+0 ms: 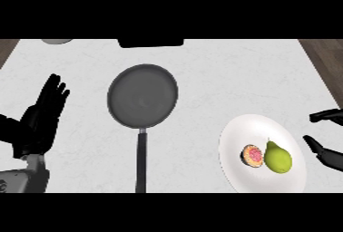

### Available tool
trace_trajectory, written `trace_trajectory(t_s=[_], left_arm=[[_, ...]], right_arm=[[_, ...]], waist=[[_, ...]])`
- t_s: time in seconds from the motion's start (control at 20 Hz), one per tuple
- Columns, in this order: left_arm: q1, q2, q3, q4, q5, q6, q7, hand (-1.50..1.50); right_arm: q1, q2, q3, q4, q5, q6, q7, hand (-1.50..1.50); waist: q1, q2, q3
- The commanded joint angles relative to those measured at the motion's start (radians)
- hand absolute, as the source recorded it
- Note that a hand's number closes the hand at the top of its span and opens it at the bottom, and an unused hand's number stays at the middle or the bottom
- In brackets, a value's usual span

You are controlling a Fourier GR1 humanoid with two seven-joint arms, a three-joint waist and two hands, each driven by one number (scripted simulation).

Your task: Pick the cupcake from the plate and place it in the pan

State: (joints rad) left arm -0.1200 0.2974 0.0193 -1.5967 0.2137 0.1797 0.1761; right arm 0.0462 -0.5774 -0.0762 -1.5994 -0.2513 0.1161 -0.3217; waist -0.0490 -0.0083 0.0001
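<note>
1. Grey metal of the left forearm [26, 179] rose from the lower left corner of the head view, nearest the robot.
2. Above it, the left hand [41, 120] stood released and at rest near the left edge, its fingers straight and pointing away from the robot, holding nothing.
3. At the right edge, the right hand [328, 154] showed only its dark fingers and thumb, spread apart with nothing between them; it lay just right of the white plate [258, 181] and did not touch it.
4. On that plate, just left of the right hand, sat a green pear [277, 157], and touching the pear's left side lay the cupcake [252, 155], tipped over with its pink top showing.
5. Between the two hands, the dark pan [143, 95] rested on the pale marble counter [241, 77], its long handle running back toward the robot and its round bowl holding nothing.
6. Farthest from both hands, a black object [150, 42] and a grey rounded item [57, 41] were cut off along the counter's far edge.
</note>
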Motion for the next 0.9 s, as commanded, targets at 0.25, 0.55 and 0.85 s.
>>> trace_trajectory(t_s=[0.25,0.55,0.85], left_arm=[[-0.053,0.015,0.008,-0.003,0.023,-0.034,0.089,0.00],[-0.029,-0.033,-0.017,0.019,-0.010,-0.036,0.019,0.00],[-0.035,-0.045,-0.033,-0.010,-0.025,-0.029,0.035,0.00]], right_arm=[[0.172,-0.177,-0.140,0.007,0.171,0.089,-0.234,-1.50],[0.146,-0.253,-0.099,-0.127,0.272,0.125,-0.080,-1.50],[-0.027,-0.317,0.031,-0.186,0.420,0.141,0.191,-1.50]], waist=[[0.039,0.007,0.000],[0.046,0.008,-0.001],[0.069,0.012,-0.002]])
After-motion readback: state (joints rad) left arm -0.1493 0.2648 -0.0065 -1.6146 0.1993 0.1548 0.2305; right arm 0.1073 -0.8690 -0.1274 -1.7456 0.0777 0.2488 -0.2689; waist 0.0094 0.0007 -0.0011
